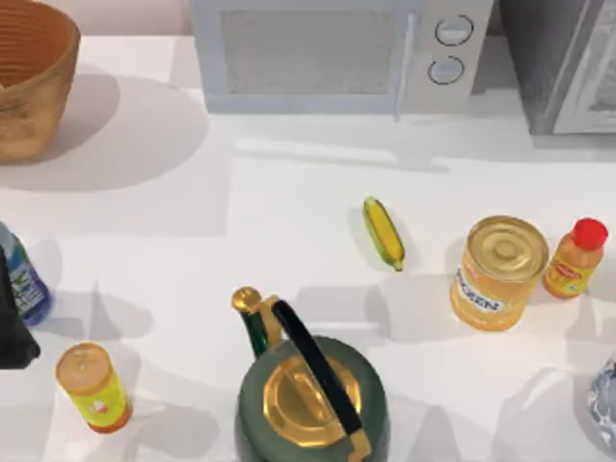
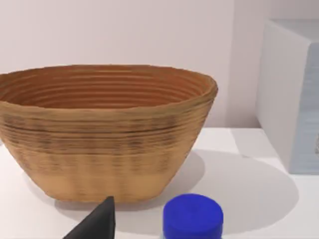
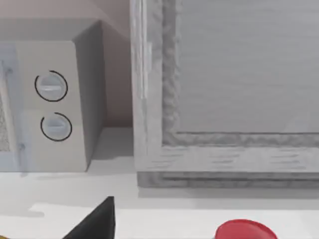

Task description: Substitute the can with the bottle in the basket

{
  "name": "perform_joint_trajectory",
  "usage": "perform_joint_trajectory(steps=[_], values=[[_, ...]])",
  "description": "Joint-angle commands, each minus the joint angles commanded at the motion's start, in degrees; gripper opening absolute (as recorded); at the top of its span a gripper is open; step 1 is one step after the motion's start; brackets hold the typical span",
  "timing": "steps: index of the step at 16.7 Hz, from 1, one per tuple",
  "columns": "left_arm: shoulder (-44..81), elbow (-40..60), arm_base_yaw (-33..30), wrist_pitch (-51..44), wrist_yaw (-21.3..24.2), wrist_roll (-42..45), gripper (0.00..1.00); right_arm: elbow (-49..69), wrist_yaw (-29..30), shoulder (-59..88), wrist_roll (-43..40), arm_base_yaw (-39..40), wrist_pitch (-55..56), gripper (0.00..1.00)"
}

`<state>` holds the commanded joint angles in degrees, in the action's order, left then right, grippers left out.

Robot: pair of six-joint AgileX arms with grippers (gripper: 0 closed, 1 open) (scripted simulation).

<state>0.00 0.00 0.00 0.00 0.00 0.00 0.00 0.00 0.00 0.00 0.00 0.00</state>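
Top view: basket (image 1: pixel 29 82) sits upper left of the frame, interior mostly cut off by the frame edge, so the can can't be made out. Bottle (image 1: pixel 21 274) stands at the left edge, mid-height, w/ the left gripper (image 1: pixel 14 332) just beside it; whether its fingers are apart or together can't be told. White table (image 1: pixel 192 212) also carries a kettle bottom centre, a yellow tin and an orange bottle at right, a banana mid-frame, a microwave along the back.

Left wrist view: basket wall ahead, blue bottle cap (image 2: pixel 193 217) at bottom, dark fingertip (image 2: pixel 99 221) beside it.

Right wrist view: right arm looks parked; microwave knobs upper left, grey cabinet beyond. Finger state can't be told.

Judgement: centre the fingers around the bottle body before closing, lift straight, clear the basket rim.
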Motion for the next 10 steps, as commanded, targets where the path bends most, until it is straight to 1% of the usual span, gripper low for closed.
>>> perform_joint_trajectory(steps=[3,5,8,10], values=[[0.5,0.4,0.1,-0.3,0.0,0.0,1.00,0.0,0.0,0.0,0.0,0.0,0.0,1.00],[3.1,2.3,0.5,-1.6,-0.2,0.1,1.00,0.0,0.0,0.0,0.0,0.0,0.0,1.00],[11.0,8.9,1.6,-5.5,-0.3,0.5,1.00,0.0,0.0,0.0,0.0,0.0,0.0,1.00],[18.3,15.3,2.4,-9.0,-0.3,1.0,1.00,0.0,0.0,0.0,0.0,0.0,0.0,1.00]])
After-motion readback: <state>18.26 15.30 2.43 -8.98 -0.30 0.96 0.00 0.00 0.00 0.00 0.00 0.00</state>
